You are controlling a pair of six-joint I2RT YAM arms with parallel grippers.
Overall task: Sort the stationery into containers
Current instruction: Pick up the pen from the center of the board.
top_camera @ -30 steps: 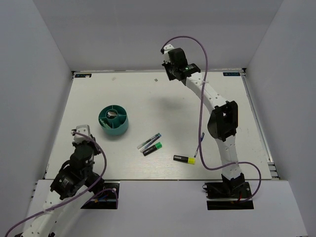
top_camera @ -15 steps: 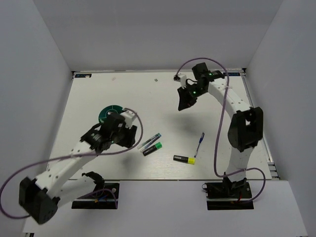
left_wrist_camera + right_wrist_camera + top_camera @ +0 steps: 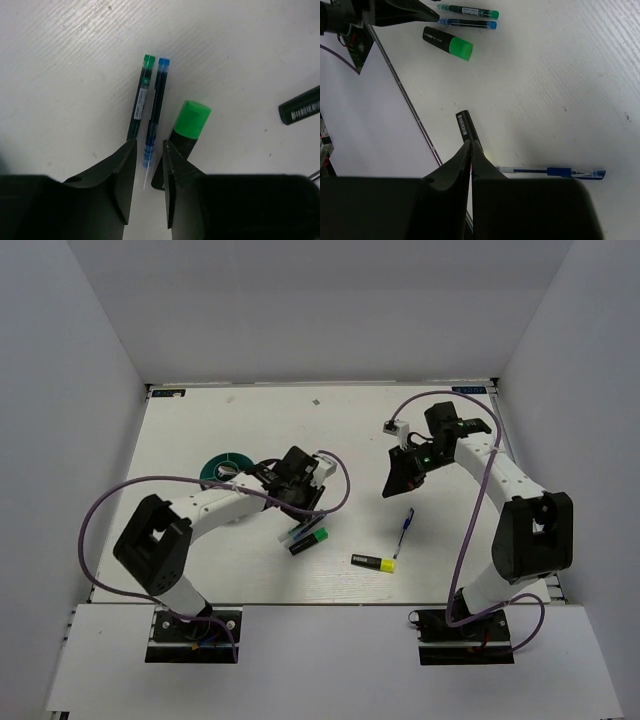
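The teal organiser [image 3: 222, 467] stands left of centre, half hidden by my left arm. A teal-black pen [image 3: 139, 97], a slim blue pen [image 3: 152, 112] and a green-black highlighter [image 3: 187, 125] lie side by side. My left gripper [image 3: 149, 145] hovers just above them, narrowly open and empty, with the blue pen's tip between its jaws; it also shows in the top view [image 3: 303, 502]. My right gripper [image 3: 471, 142] is shut and empty above the yellow-black highlighter [image 3: 373, 562], whose black end [image 3: 466, 127] shows. A second blue pen [image 3: 555, 172] lies beside it. The pink and mint pieces are out of view.
The table's near edge, a dark strip [image 3: 410, 107], runs close in front of the yellow-black highlighter. White walls enclose the table at the back and sides. The second blue pen also shows in the top view [image 3: 406, 525], right of centre.
My left arm swung from the near left, past the organiser, out over the pens and green highlighter. My right gripper came down from the far wall toward the blue pen and yellow highlighter.
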